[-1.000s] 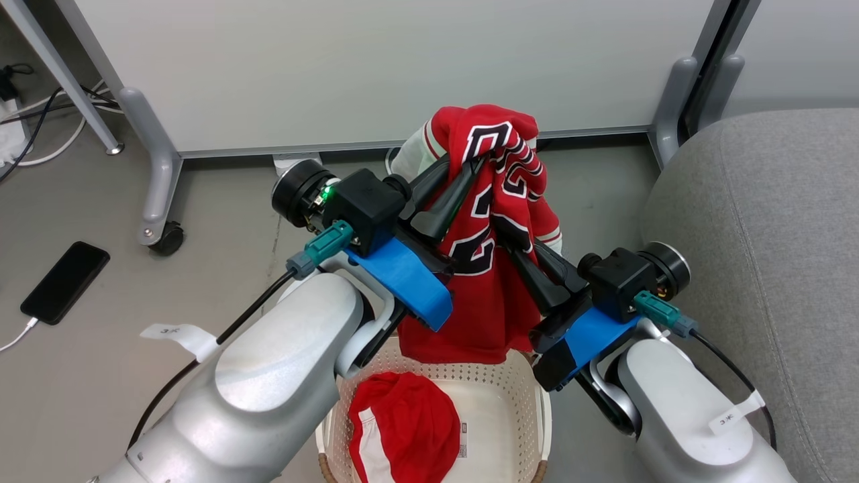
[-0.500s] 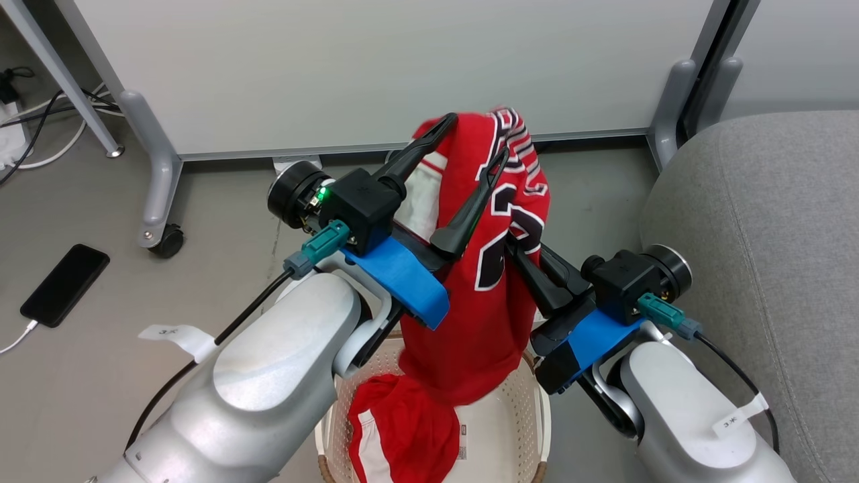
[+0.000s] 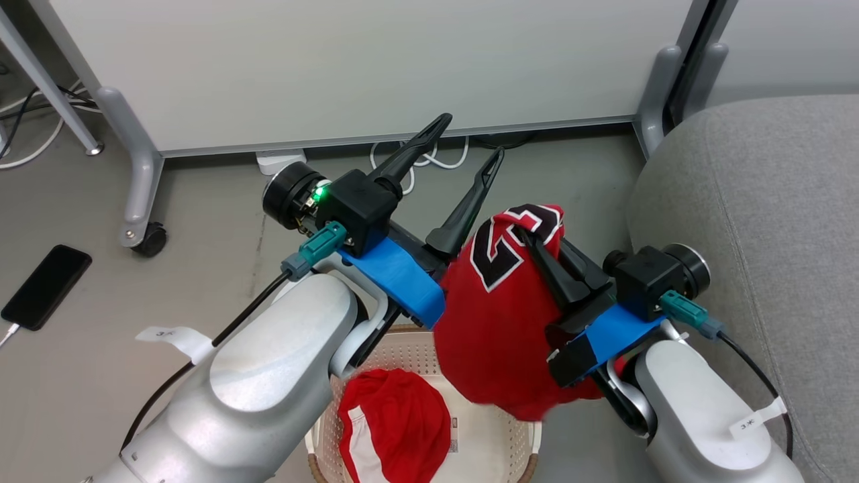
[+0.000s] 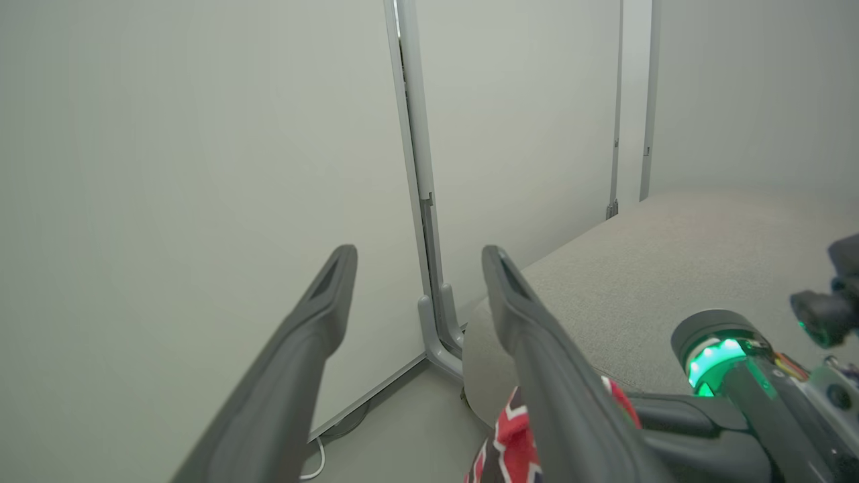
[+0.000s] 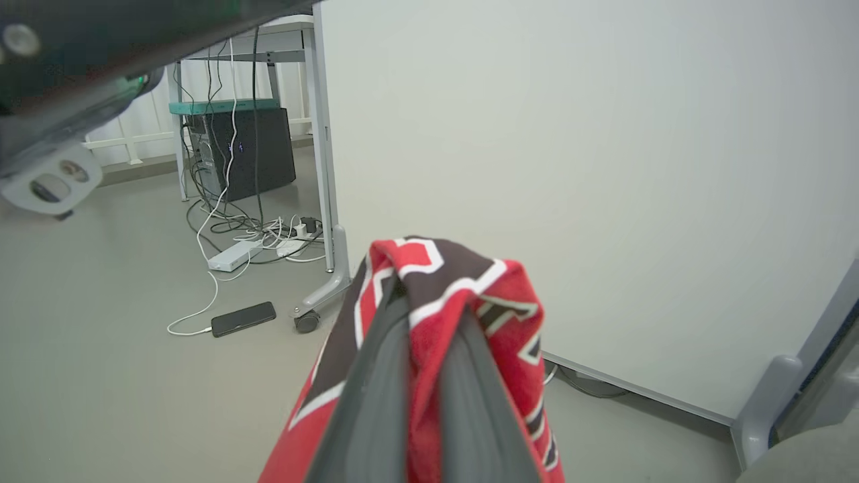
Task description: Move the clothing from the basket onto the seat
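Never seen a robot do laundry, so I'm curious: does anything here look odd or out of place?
A black phone lies on the floor on a charging cable, an odd place near a wheeled robot. The jersey hangs bunched from the right gripper alone; the left gripper is open.

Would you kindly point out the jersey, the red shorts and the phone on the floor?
jersey (image 3: 500,315): head view, red body below the lettering.
red shorts (image 3: 402,416): head view, crumpled red middle.
phone (image 3: 45,287): head view, middle of its dark face.
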Available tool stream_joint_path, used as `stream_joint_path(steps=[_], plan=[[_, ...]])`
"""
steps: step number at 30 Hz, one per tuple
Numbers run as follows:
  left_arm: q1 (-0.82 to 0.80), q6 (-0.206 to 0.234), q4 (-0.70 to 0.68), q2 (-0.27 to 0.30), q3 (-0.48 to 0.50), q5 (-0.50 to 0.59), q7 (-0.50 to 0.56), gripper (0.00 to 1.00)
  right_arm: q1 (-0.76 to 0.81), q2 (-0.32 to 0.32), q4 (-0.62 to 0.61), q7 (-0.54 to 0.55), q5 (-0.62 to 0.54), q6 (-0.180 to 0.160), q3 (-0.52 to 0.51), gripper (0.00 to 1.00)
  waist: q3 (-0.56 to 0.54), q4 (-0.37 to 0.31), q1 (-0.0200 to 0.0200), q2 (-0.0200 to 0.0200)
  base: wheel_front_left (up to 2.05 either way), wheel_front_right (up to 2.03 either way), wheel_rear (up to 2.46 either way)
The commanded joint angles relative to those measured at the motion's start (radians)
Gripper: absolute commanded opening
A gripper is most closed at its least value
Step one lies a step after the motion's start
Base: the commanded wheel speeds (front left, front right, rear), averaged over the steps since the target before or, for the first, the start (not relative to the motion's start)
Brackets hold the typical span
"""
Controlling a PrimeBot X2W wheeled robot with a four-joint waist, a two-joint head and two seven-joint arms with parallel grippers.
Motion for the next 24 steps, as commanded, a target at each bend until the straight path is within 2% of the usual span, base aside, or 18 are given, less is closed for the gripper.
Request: stream_joint_path(steps=[1, 9, 24], plan=[[-0.012, 0.004, -0.002, 0.005, -0.002, 0.001, -0.001, 1.0, 0.015, -0.001, -0.009, -0.005, -0.006, 0.0, -0.01, 0.0, 0.006, -0.01, 0.0, 0.0, 0.0, 0.0, 0.0], [-0.012, 0.006, -0.006, 0.006, -0.014, 0.007, 0.003, 1.0, 0.044, 0.007, -0.053, -0.005, -0.021, 0.0, -0.076, 0.0, 0.032, -0.068, 0.0, 0.0, 0.0, 0.0, 0.0], [-0.022, 0.001, 0.004, 0.005, -0.04, 0.013, 0.002, 1.0, 0.118, 0.027, -0.121, -0.005, -0.046, 0.0, -0.187, 0.0, 0.062, -0.221, 0.0, 0.0, 0.0, 0.0, 0.0]])
